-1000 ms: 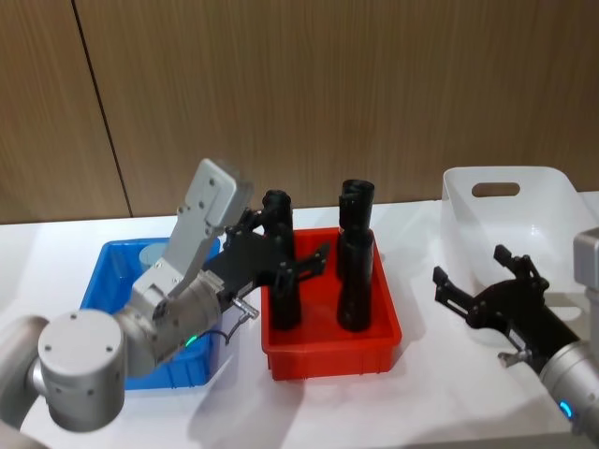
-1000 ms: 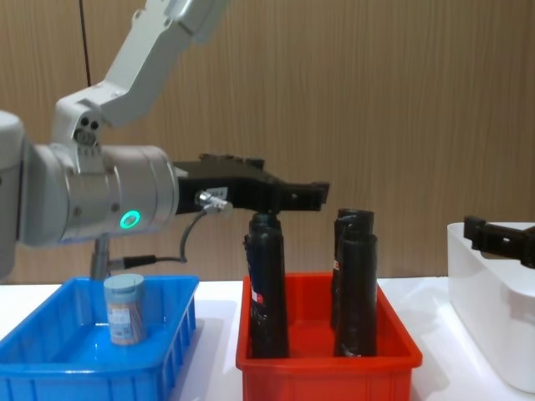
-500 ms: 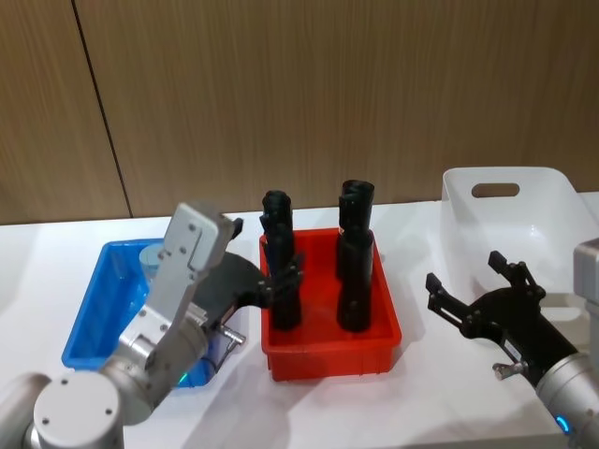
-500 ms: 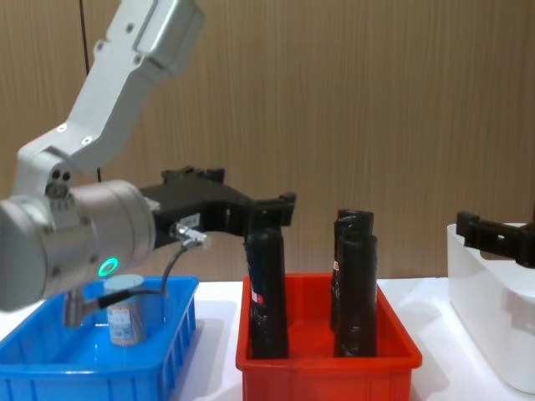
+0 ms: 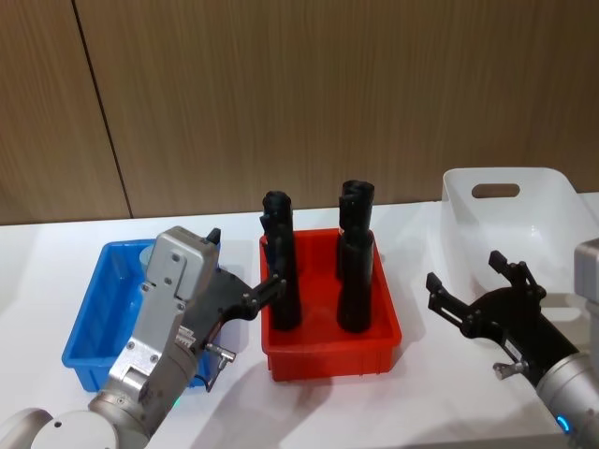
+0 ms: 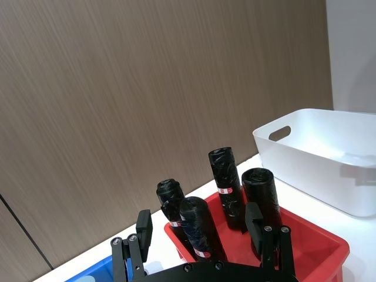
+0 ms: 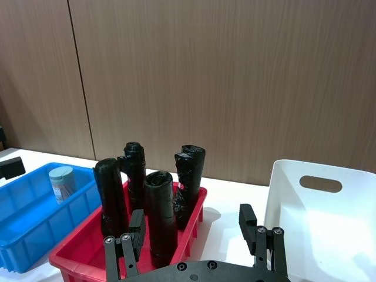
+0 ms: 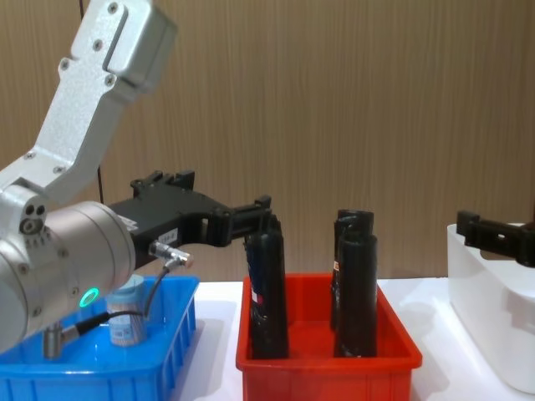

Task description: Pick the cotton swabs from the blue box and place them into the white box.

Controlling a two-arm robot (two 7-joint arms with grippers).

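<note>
One tub of cotton swabs [image 7: 62, 183] with a pale lid stands upright at the back of the blue box [image 5: 92, 313]; in the head view the tub [image 5: 150, 252] peeks out behind my left arm. My left gripper [image 5: 245, 262] hangs open and empty above the gap between the blue box and the red bin, level with the tops of the black tubes. It is right of and above the tub [image 8: 125, 313]. The white box [image 5: 505, 210] stands at the far right. My right gripper [image 5: 465, 271] is open and empty just left of the white box.
A red bin [image 5: 328, 354] sits between the two boxes and holds several tall black tubes [image 5: 356, 267], close to my left fingers. A wood-panelled wall runs behind the white table. Bare table lies in front of the bins.
My left arm has drawn back and down, so its gripper moved from over the red bin's tubes toward the blue box's right edge. The right gripper has hardly shifted.
</note>
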